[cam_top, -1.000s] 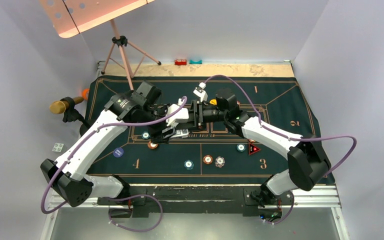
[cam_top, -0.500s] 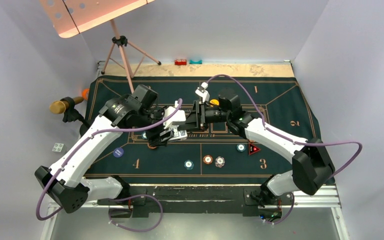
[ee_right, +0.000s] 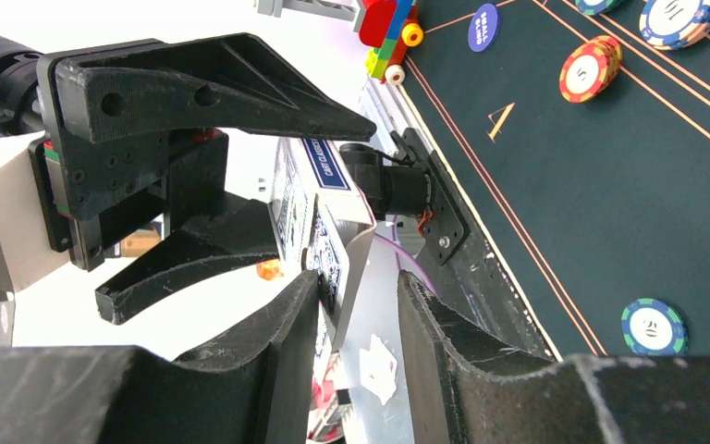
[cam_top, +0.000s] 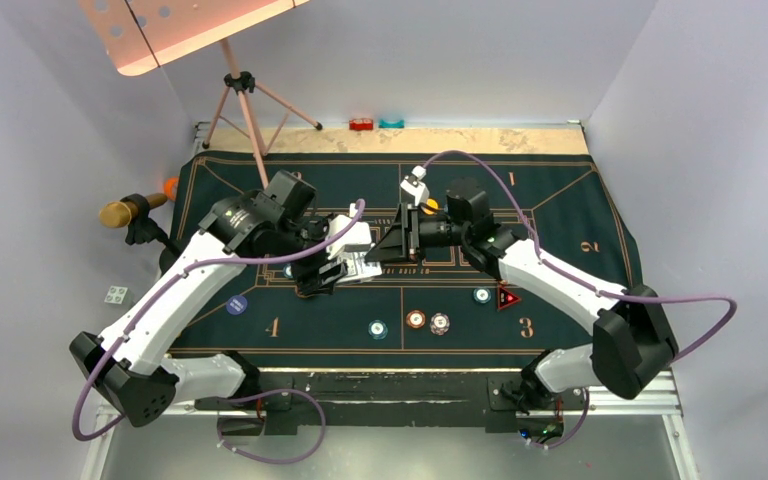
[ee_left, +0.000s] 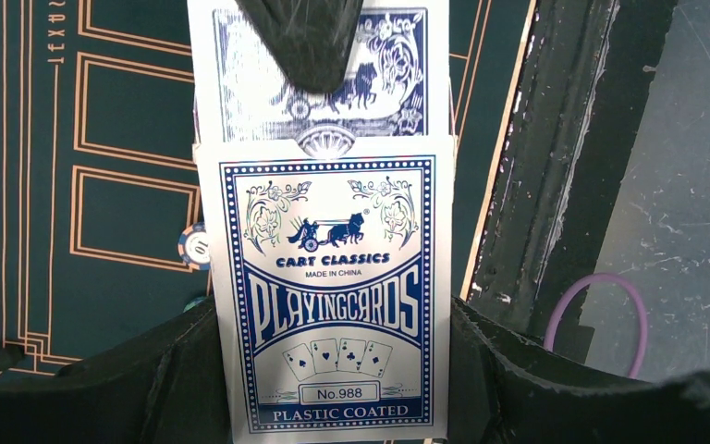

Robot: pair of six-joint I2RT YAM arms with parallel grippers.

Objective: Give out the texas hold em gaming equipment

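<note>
- What's the left hand (ee_left: 333, 333) got?
- It's clamped on the blue-and-white card box (ee_left: 328, 231), above the green mat (cam_top: 560, 200) near the middle of the counter (cam_top: 520, 140).
- And the right hand (ee_right: 356, 296)?
- Fingers apart, straddling the playing cards (ee_left: 397, 83) that stick out of the box's open end. One fingertip (ee_left: 300, 37) overlaps them.

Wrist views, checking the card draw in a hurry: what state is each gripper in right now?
Left gripper: closed, holding the card box.
Right gripper: open, straddling the protruding card, not clamped yet.
</note>
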